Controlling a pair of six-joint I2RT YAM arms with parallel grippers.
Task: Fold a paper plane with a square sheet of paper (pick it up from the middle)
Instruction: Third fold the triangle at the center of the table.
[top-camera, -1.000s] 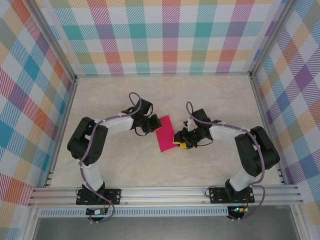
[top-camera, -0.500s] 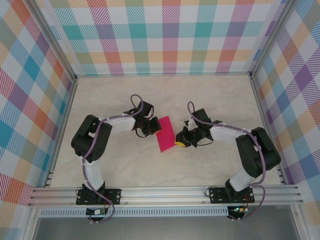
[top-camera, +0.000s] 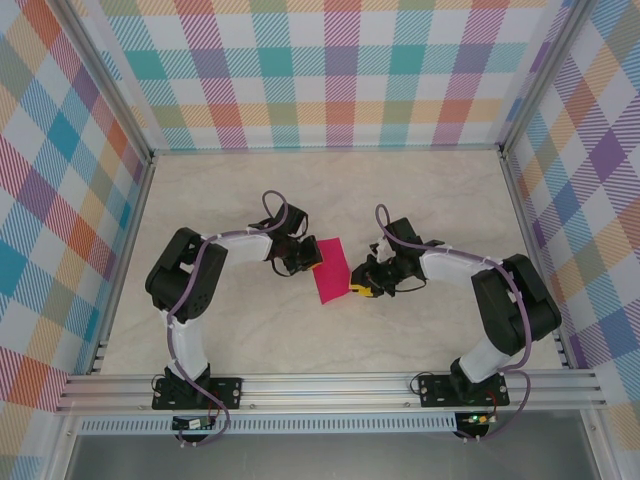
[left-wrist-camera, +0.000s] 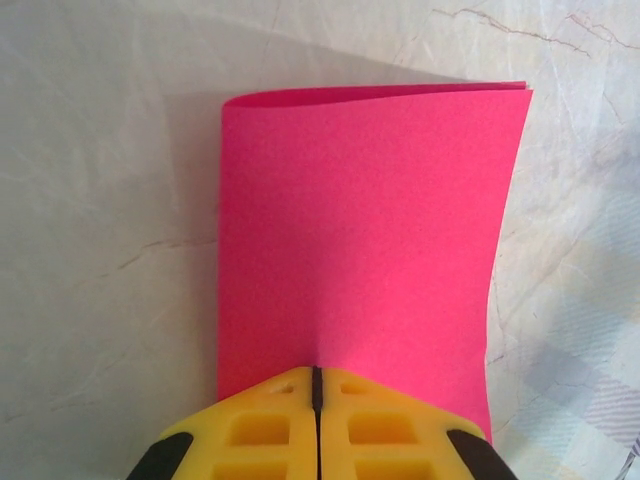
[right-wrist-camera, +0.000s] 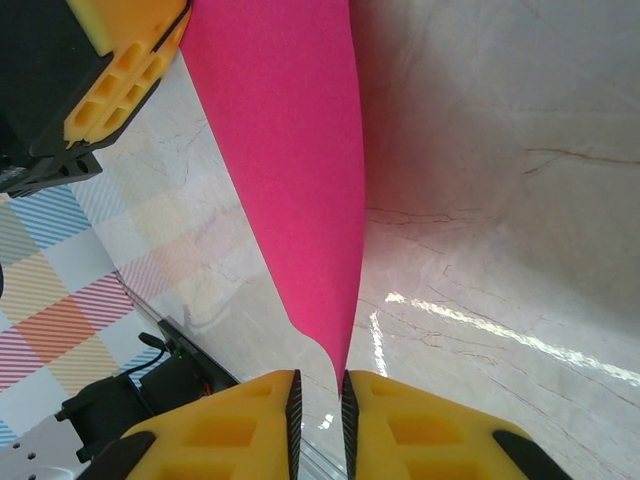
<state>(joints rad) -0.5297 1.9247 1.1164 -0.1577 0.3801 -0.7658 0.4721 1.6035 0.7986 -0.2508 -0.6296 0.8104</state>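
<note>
Currently left gripper (left-wrist-camera: 315, 372) is clamping the square sheet of paper (left-wrist-camera: 360, 220); right gripper (right-wrist-camera: 318, 390) is straddling its corner, slightly parted

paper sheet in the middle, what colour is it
The paper sheet is plain magenta-pink; the left wrist view shows it best.

I read the folded paper sheet (top-camera: 331, 270) as plain magenta-pink, no print. Left gripper (left-wrist-camera: 316, 380) & right gripper (right-wrist-camera: 318, 385): yellow pads w/ black backing. Arms (top-camera: 500, 300) black & white. Table (top-camera: 250, 330) is cream marble w/ faint grey-brown veins. Walls (top-camera: 330, 70): pastel plaid in teal, orange, purple, yellow. Front rail (top-camera: 330, 385) silver.
</note>
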